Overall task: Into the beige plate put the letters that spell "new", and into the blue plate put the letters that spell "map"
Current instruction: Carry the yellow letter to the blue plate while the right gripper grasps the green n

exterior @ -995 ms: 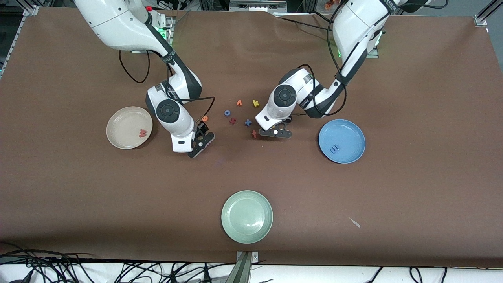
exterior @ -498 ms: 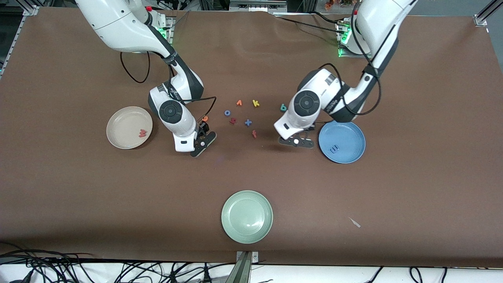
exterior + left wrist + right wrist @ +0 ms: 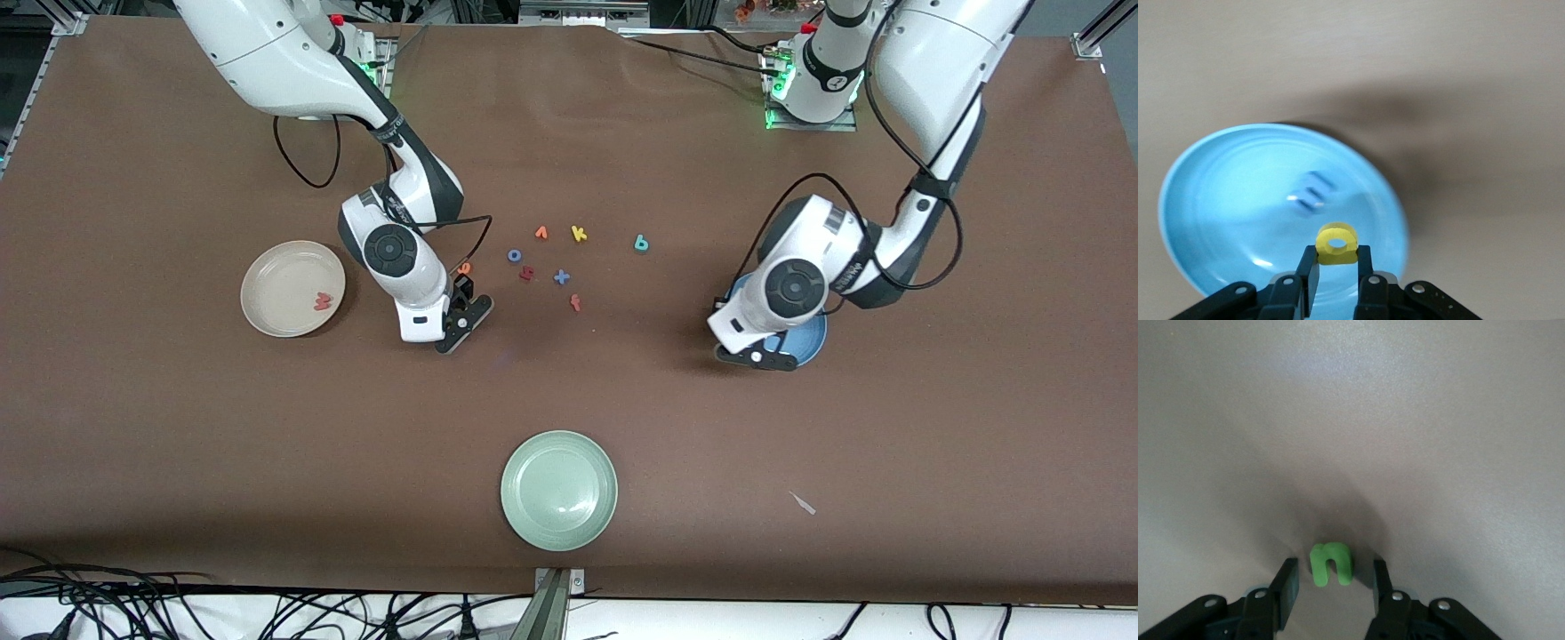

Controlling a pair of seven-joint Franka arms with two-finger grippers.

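Yellow foam shows between the fingers of the left gripper (image 3: 1336,257): in the left wrist view they are pinched shut on the round-bowled yellow a (image 3: 1336,243), and the a hangs over the blue plate (image 3: 1218,200), where the blue m (image 3: 1313,193) lies near the middle of the dish. In the front view we see this left gripper (image 3: 756,357) at mid-height of the frame, over the plate's rim, toward the left arm's end of the table; the wrist covers most of the blue plate (image 3: 807,342). The right gripper (image 3: 458,324) is low over the brown table (image 3: 889,444), near the centre of the frame. In the right wrist view its fingers (image 3: 1288,580) stand apart on either side of the green n (image 3: 1331,563), with a gap on each side, so the right gripper (image 3: 1333,577) grips nothing. The orange e (image 3: 464,267) lies just beside that wrist. The pinkish-red w (image 3: 323,302) rests in the beige plate (image 3: 276,276), toward the right arm's end. The teal p (image 3: 641,243) lies alone on the table above centre. Between the arms lie the yellow k (image 3: 579,234), orange v (image 3: 540,233), blue o (image 3: 514,255) and dark red h (image 3: 526,274). A pale green plate (image 3: 558,489) sits at the lower middle of the frame.
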